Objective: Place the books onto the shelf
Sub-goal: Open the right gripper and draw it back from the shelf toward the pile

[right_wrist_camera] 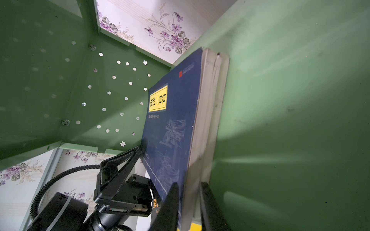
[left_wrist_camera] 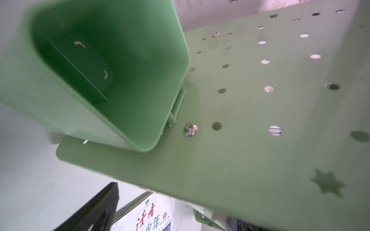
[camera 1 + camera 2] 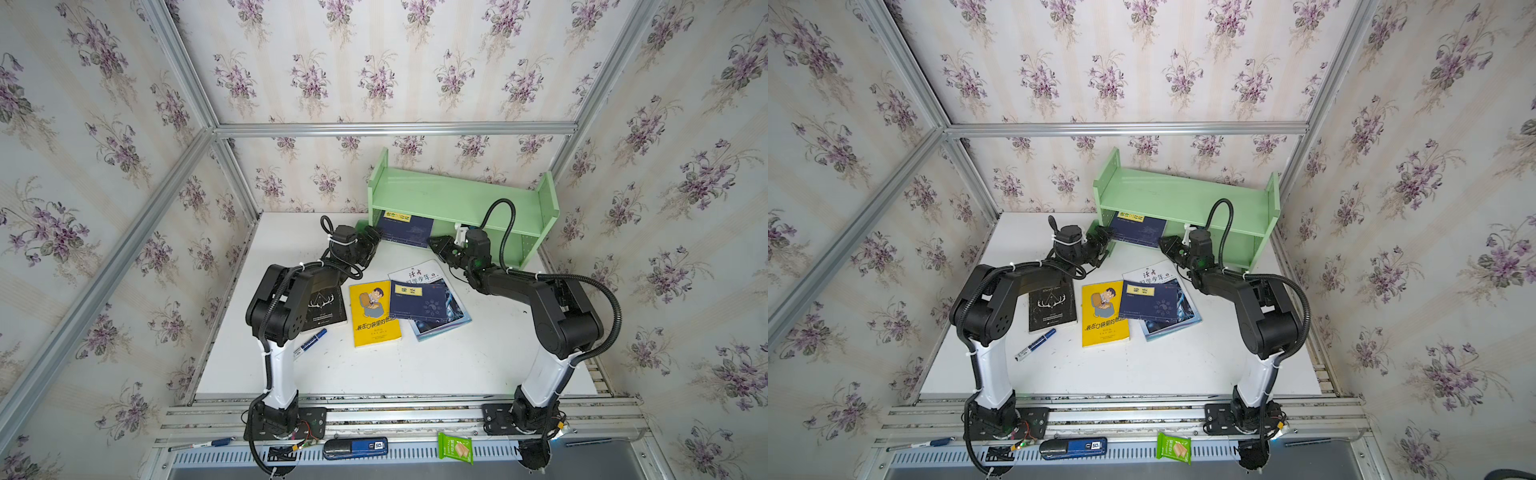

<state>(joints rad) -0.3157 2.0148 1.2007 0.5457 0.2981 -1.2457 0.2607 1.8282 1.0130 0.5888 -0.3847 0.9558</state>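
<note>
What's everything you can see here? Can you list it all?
table: one, white
shelf: one, pale green, back of table
cup: one, green, fixed on shelf's end
shelved book: at least one, navy, lower tier
white-blue book: one, table middle
navy book: one, yellow label, on white-blue book
yellow book: one, cartoon man, table middle
black book: one, antlers, table left
marker: one, blue, on table
pen: one, blue-white, front rail
box: one, blue-black, front rail
packet: one, green, front rail
left gripper: open, beside cup
right gripper: fingers astride shelved book's edge
</note>
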